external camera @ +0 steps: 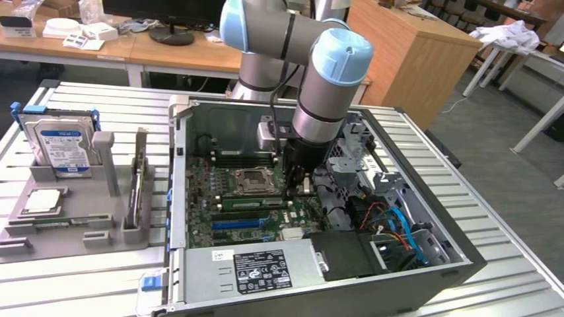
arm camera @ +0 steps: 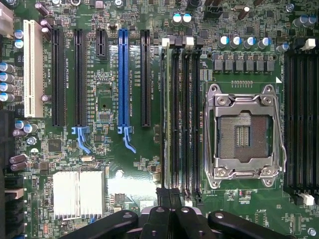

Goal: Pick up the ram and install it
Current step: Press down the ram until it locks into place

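The ram (arm camera: pixel 168 119) is a long thin green stick standing on edge in a memory slot beside the CPU socket (arm camera: pixel 244 134). In the exterior view the ram (external camera: pixel 251 202) lies just in front of the socket inside the open computer case (external camera: pixel 458 257). My gripper (arm camera: pixel 171 199) is shut, its dark fingertips together over one end of that slot. I cannot tell whether they touch the stick. In the exterior view the gripper (external camera: pixel 297 181) reaches down into the case at the socket's right side.
A grey tray (external camera: pixel 97 247) at the exterior view's left holds a blue-labelled hard drive (external camera: pixel 62 142), a square metal CPU chip (external camera: pixel 44 200) and a thin upright stick in a holder (external camera: pixel 137 181). Blue cables (external camera: pixel 401 228) and the power supply (external camera: pixel 255 267) crowd the case.
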Robot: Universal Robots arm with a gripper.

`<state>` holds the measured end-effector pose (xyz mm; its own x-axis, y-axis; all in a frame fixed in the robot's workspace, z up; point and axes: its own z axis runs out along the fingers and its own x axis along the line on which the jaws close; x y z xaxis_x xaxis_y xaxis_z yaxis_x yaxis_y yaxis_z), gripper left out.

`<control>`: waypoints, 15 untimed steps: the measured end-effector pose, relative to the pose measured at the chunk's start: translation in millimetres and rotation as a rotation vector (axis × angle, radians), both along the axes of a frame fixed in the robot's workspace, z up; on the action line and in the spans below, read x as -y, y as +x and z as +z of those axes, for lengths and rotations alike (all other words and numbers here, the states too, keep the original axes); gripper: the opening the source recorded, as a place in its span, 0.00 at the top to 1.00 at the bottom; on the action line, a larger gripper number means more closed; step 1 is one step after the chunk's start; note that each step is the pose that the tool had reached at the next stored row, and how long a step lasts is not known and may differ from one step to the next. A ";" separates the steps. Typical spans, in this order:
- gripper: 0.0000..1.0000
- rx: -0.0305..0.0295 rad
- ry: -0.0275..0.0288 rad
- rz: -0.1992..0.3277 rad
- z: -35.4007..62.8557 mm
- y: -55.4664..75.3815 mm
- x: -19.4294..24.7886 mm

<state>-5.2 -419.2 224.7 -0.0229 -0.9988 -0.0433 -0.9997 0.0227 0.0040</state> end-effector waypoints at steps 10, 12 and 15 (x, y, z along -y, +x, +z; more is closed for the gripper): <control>0.89 0.0001 0.0006 0.000 -2.1 0.0 0.1; 0.89 0.0000 0.0004 0.000 -2.1 0.0 0.2; 0.89 0.0000 0.0003 0.000 -2.1 0.0 0.2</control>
